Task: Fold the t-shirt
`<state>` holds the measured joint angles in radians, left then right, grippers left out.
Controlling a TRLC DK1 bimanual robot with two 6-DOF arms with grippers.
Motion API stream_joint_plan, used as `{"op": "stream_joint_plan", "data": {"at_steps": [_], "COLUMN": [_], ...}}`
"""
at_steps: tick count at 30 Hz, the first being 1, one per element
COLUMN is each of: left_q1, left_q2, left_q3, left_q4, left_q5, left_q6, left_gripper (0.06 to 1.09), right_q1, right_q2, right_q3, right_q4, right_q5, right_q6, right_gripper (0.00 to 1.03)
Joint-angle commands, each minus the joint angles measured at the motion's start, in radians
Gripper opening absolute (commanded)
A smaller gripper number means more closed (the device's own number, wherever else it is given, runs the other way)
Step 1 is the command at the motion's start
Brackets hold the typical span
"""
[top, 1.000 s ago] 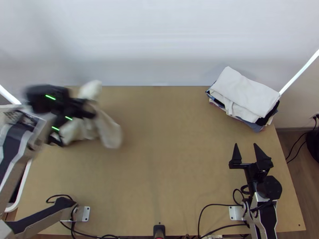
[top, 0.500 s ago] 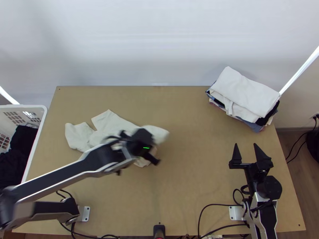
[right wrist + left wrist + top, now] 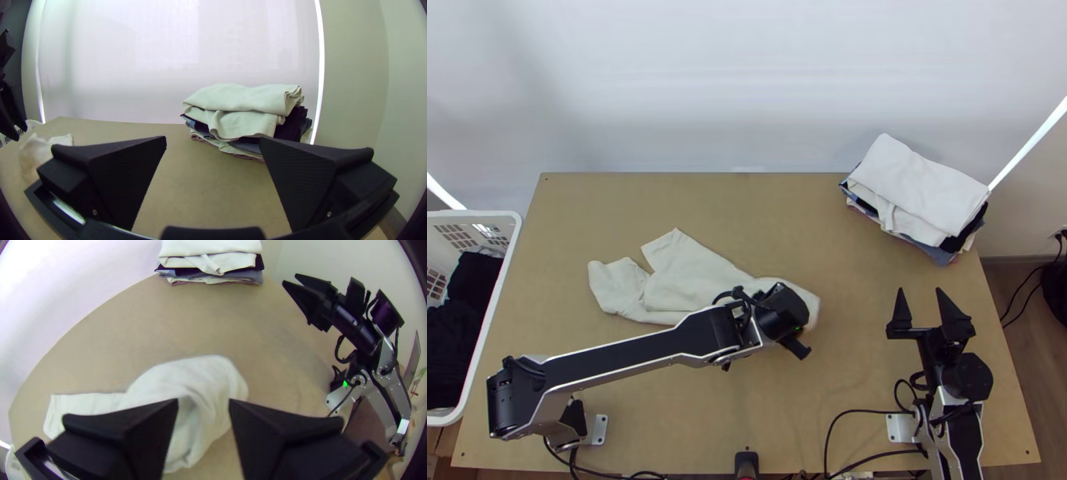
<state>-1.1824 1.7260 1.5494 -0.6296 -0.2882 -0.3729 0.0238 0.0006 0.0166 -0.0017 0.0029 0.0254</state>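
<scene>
"White cloth is specified as the t-shirt (image 3: 695,276). Where is it located?"

"It is laid bunched on the table (image 3: 859,368), from ten o'clock to the centre."

"Tool status?"

"The left gripper (image 3: 783,314) is positioned over the t-shirt's four o'clock end, fingers spread. The right gripper (image 3: 920,292) is stationed at three o'clock, fingers parted. A folded stack (image 3: 919,188) is placed at two o'clock."
</scene>
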Motion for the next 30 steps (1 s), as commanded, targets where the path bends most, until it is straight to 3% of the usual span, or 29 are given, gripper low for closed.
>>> {"op": "stream_joint_plan", "data": {"at_steps": [1,5,10,15,18,21,25,28,30], "left_q1": [0.032,0.107,0.288,0.557,0.751,0.911,1.047,1.092,1.103], "left_q2": [-0.085,-0.204,-0.287,-0.348,-0.355,-0.315,-0.249,-0.217,-0.209], "left_q3": [0.038,0.021,-0.029,-0.104,-0.146,-0.163,-0.192,-0.219,-0.247], "left_q4": [0.008,0.001,-0.128,-0.289,-0.292,-0.286,-0.217,-0.171,-0.140], "left_q5": [0.020,0.044,0.060,0.207,0.317,0.385,0.425,0.425,0.425], "left_q6": [-0.040,-0.031,0.126,0.298,0.388,0.462,0.506,0.525,0.540], "left_gripper": [1.04,1.04,1.03,1.03,0.94,0.94,0.75,0.52,0.47], "right_q1": [-0.002,-0.002,-0.002,-0.002,-0.002,-0.002,-0.002,-0.002,-0.002], "right_q2": [-0.002,-0.002,-0.002,-0.002,-0.002,-0.002,-0.002,-0.002,-0.002], "right_q3": [-0.007,-0.007,-0.007,-0.007,-0.007,-0.007,-0.007,-0.007,-0.007], "right_q4": [-0.012,-0.012,-0.012,-0.012,-0.012,-0.012,-0.012,-0.012,-0.012], "right_q5": [0.005,0.003,0.003,0.003,0.003,0.003,0.003,0.005,0.005], "right_q6": [-0.005,-0.005,-0.005,-0.005,-0.005,-0.005,-0.005,-0.005,-0.005], "right_gripper": [0.98,0.98,0.98,0.98,0.98,0.98,0.98,0.98,0.98]}}
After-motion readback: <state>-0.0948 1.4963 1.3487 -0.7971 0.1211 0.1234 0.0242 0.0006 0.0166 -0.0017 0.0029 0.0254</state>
